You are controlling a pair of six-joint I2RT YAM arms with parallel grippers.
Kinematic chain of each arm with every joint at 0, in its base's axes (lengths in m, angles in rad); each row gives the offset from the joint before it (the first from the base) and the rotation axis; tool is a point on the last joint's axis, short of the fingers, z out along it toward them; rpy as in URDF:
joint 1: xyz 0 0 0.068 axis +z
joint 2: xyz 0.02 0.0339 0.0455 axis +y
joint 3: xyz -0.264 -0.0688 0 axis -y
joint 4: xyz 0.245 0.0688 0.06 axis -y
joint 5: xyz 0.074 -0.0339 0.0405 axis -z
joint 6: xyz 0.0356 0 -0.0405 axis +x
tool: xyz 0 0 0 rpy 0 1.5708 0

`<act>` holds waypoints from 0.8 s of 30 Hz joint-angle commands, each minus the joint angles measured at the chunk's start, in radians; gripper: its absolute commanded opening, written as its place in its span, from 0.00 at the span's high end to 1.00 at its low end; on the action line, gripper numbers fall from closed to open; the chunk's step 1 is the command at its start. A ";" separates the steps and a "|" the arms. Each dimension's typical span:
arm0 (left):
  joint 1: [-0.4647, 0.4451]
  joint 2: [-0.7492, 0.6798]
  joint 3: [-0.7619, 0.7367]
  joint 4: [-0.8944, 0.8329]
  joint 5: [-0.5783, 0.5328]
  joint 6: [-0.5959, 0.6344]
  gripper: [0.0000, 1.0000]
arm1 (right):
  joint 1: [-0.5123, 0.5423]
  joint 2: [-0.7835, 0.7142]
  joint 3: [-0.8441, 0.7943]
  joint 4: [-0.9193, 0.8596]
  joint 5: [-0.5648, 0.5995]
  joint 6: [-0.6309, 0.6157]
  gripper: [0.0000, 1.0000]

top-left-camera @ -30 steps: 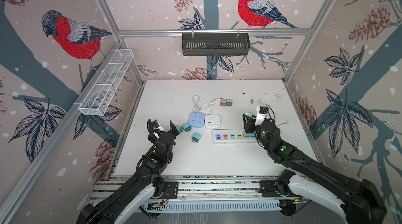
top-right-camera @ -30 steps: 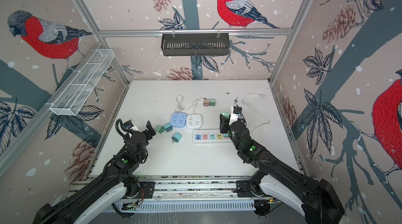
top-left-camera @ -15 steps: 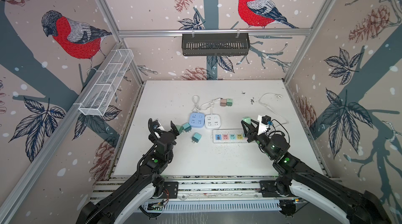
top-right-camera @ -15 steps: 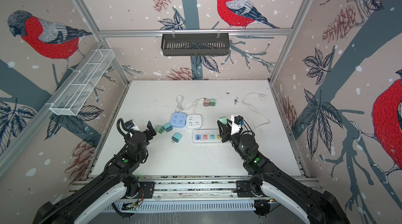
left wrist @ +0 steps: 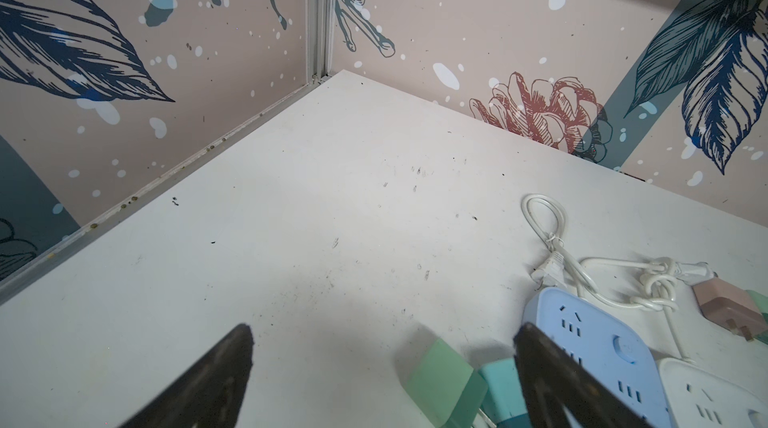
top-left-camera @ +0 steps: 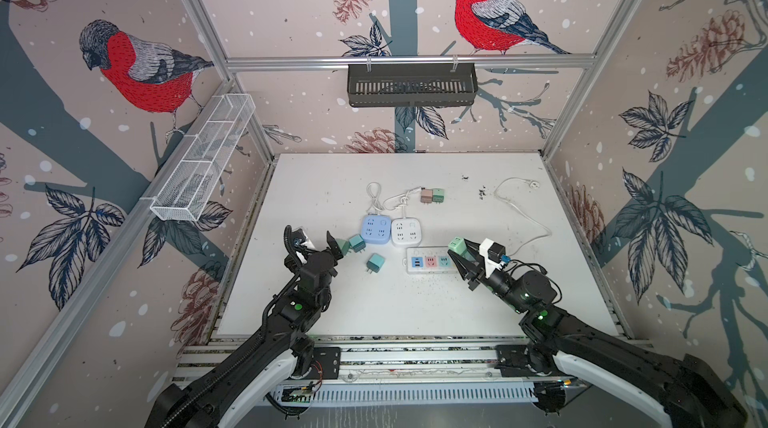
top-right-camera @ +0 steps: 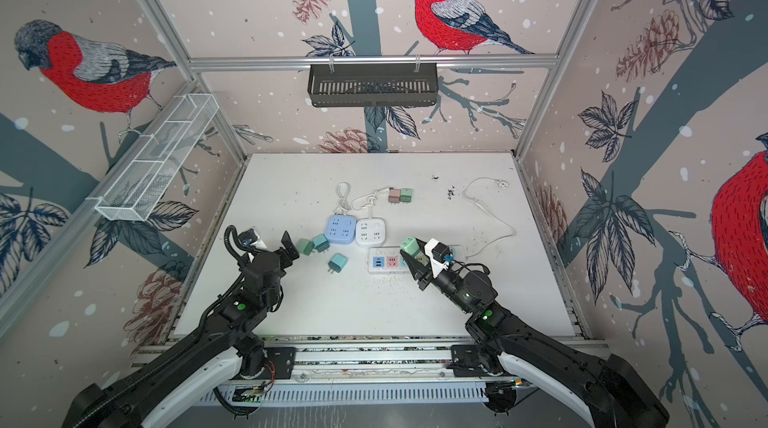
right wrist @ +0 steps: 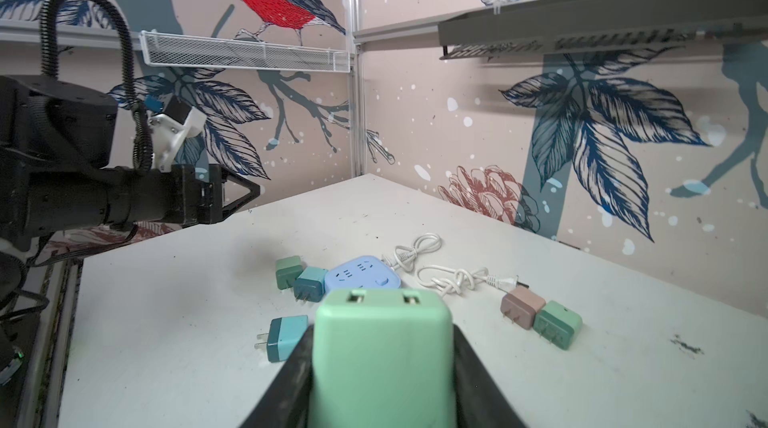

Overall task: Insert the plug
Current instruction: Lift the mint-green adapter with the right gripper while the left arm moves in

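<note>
Soft, even, fairly bright light from above fills the white worktop (top-left-camera: 415, 313). Shadows are faint and diffuse, with a pale grey patch ahead of the left hand (left wrist: 384, 329) in its wrist view. No harsh glare. Both top views bow the frame posts (top-left-camera: 195, 14) near the edges. Close to the right wrist lens, the plug (right wrist: 382, 355) looks slightly soft.

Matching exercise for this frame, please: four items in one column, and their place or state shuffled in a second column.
Column one
1. mint-green adapter
2. left end effector
3. blue cube socket
4. pink adapter

Column two
A. open, holding nothing
B. side by side with a green adapter
C. gripped by the right end effector
D. right beside the white cube socket

Pairs: 1-C, 2-A, 3-D, 4-B
</note>
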 commanded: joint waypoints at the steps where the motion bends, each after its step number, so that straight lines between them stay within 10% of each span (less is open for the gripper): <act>1: 0.002 0.001 0.007 0.046 -0.005 -0.010 0.03 | 0.007 0.008 -0.011 0.071 -0.112 -0.144 0.76; 13: 0.001 0.002 0.007 0.082 0.103 0.039 0.03 | 0.071 0.093 -0.014 0.077 -0.084 -0.344 0.80; 24: -0.022 0.008 0.073 0.079 0.733 0.114 0.07 | 0.180 0.263 0.001 0.195 -0.049 -0.546 0.85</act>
